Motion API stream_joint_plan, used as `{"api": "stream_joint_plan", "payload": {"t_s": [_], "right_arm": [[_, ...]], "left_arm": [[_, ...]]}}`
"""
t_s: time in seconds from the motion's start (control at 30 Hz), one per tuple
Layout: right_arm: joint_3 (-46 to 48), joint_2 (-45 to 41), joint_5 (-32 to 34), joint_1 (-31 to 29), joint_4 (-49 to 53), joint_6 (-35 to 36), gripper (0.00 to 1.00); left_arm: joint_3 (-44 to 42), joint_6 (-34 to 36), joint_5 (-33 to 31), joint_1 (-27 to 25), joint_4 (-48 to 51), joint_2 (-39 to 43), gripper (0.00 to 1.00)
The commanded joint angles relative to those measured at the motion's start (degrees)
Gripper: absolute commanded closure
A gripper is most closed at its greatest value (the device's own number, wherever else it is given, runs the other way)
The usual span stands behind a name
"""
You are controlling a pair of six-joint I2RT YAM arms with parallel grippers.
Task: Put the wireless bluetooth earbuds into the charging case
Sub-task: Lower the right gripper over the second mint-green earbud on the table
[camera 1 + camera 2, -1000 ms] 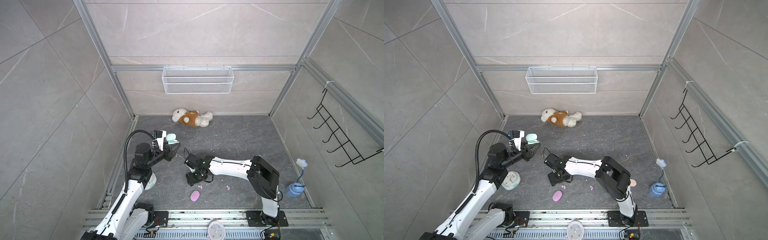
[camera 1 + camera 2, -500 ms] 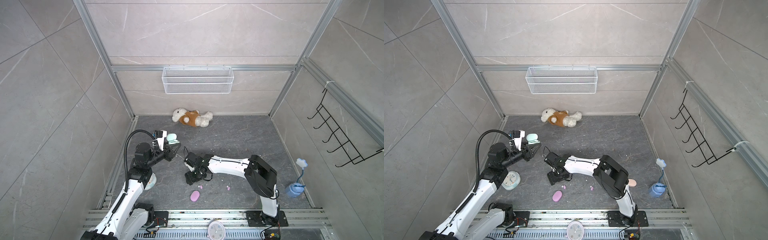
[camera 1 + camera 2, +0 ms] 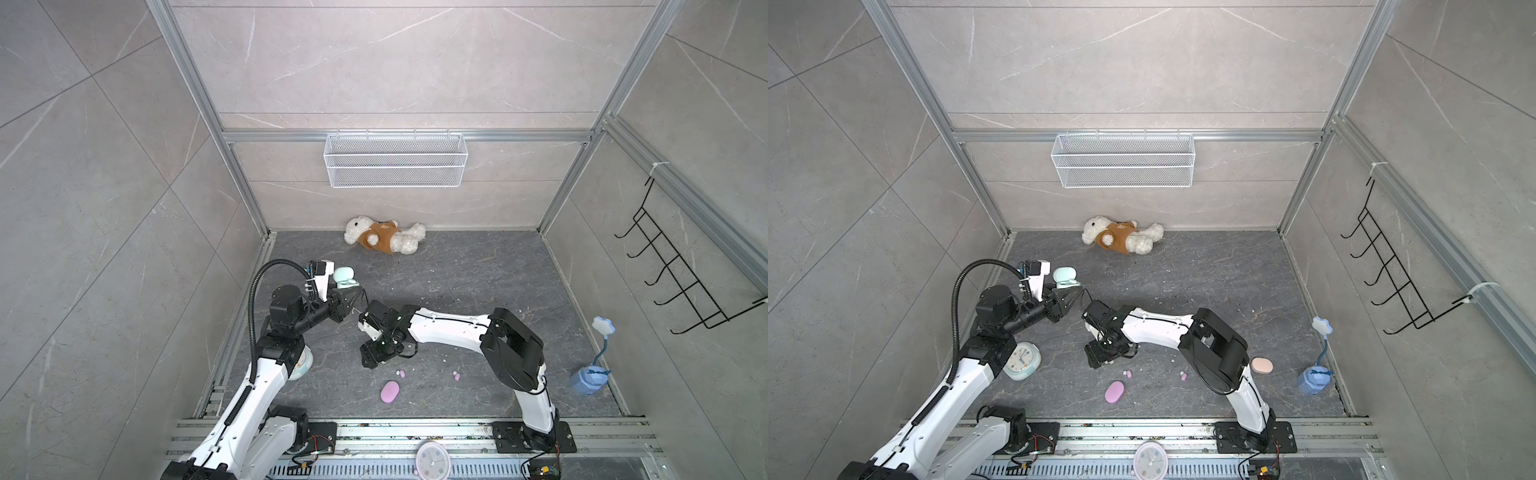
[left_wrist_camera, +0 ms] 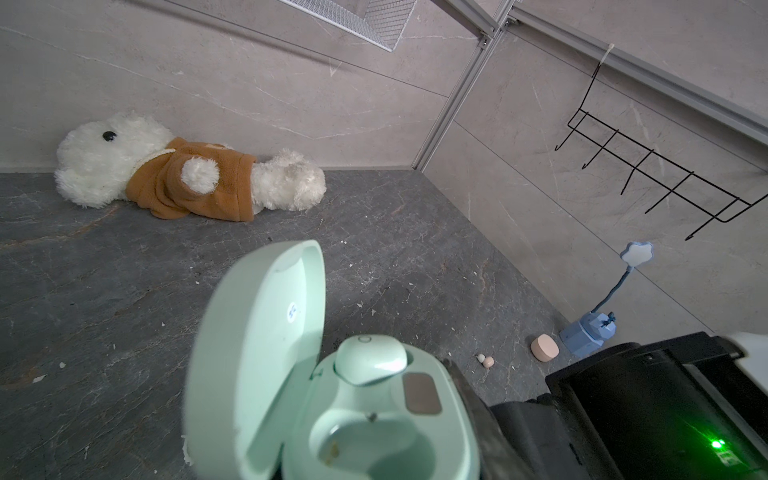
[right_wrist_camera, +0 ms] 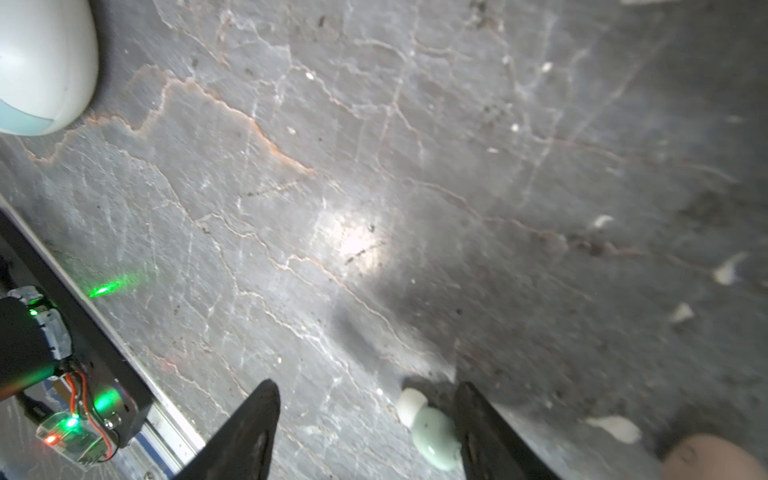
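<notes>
Left gripper (image 3: pixel 351 296) is pinching the open mint case (image 4: pixel 266 332) aloft, one bud (image 4: pixel 370 360) seated. Right gripper (image 5: pixel 368 388), spread over open floor (image 3: pixel 457 274) near centre, is straddling a mint earbud (image 5: pixel 434 436) showing only in its wrist view.

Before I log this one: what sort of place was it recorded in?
Probably a staged robot test cell, dressed like a home corner: tile-look wall panels in an aluminium frame, a wire basket and hook rack on the walls, a plush bear on the stone-look floor.
</notes>
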State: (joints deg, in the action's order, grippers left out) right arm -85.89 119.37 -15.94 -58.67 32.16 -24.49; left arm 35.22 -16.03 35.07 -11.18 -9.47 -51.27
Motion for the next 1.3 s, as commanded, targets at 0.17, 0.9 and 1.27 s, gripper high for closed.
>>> {"api": "stream_joint_plan", "payload": {"t_s": [0.17, 0.9, 1.27], "right_arm": [[-3.47, 2.28, -2.31, -0.58, 1.63, 2.78, 0.29], [7.97, -6.90, -5.83, -0.48, -2.66, -25.11, 0.16], [3.14, -2.07, -7.52, -0.04, -1.37, -25.90, 0.14]], "left_arm": [[2.31, -0.19, 1.83, 0.46, -1.88, 0.46, 0.83], [3.06, 1.29, 0.51, 0.63, 1.74, 1.46, 0.83], [4.94, 0.74, 1.26, 4.89, -0.56, -2.47, 0.84]]}}
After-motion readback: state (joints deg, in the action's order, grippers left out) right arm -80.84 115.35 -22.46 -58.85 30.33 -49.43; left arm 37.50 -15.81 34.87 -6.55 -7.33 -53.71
